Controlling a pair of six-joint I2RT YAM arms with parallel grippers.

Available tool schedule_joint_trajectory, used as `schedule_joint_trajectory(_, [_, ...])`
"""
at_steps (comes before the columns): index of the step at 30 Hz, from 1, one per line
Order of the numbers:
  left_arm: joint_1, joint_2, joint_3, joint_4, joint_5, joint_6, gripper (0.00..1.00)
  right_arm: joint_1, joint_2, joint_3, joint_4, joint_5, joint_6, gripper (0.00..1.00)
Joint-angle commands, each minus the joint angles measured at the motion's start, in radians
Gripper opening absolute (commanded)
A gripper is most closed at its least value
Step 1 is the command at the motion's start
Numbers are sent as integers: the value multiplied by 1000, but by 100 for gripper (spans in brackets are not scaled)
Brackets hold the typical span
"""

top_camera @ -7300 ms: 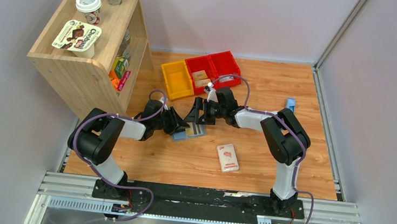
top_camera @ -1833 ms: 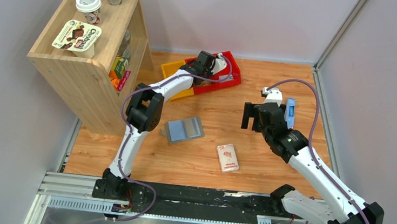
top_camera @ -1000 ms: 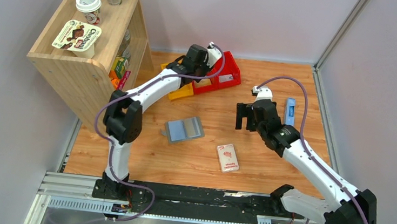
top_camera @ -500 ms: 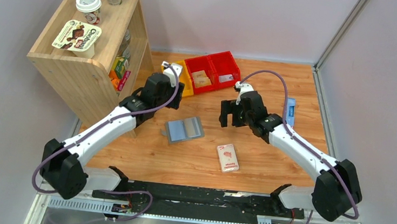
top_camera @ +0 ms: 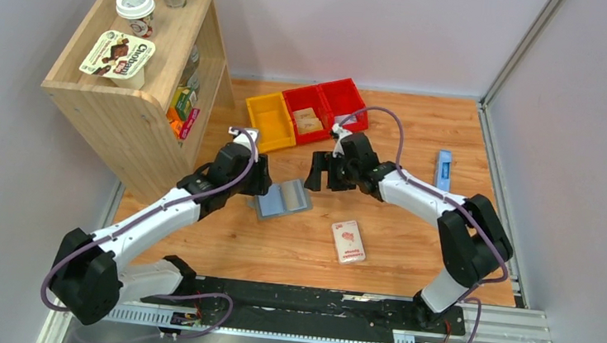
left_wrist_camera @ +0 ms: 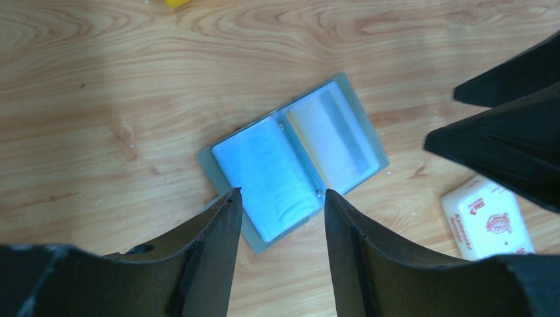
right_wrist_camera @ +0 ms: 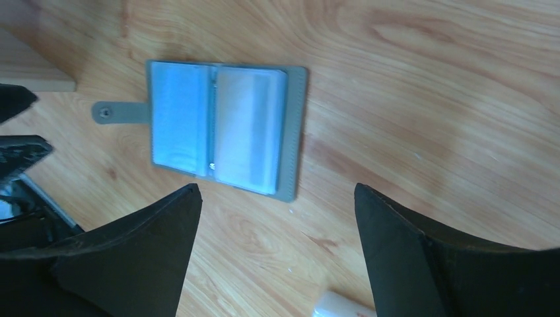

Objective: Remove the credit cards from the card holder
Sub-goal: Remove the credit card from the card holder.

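Note:
The grey card holder (top_camera: 282,199) lies open and flat on the wooden table, its snap tab (right_wrist_camera: 114,112) sticking out to one side. One inner pocket is pale blue; a pale tan card (left_wrist_camera: 332,133) shows in the other. Tan cards (top_camera: 309,122) lie in the middle red bin, and a whitish one (top_camera: 344,119) in the far red bin. My left gripper (top_camera: 256,180) is open and empty above the holder's left edge (left_wrist_camera: 280,195). My right gripper (top_camera: 317,177) is open and empty above the holder's right edge (right_wrist_camera: 277,188).
A white-and-pink packet (top_camera: 348,242) lies near the front right of the holder. A small blue object (top_camera: 443,169) lies at the right. Yellow and red bins (top_camera: 270,121) stand behind. A wooden shelf (top_camera: 138,82) with cups stands at the left.
The left arm has swung back from the red bins and down to the holder's left edge. The right arm has moved left toward its right edge. The holder has not moved.

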Motion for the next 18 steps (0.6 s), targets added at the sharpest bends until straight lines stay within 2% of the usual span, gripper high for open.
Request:
schedule_joint_trajectory(1, [17, 56, 5, 114, 74, -78, 55, 22, 60, 100, 70, -83, 57, 86])
schedule_joint_trajectory(10, [29, 254, 25, 149, 195, -153, 43, 38, 200, 175, 76, -146, 106, 72])
schedule_joint_trajectory(18, [32, 345, 1, 102, 169, -178, 40, 47, 293, 219, 87, -203, 110, 59])
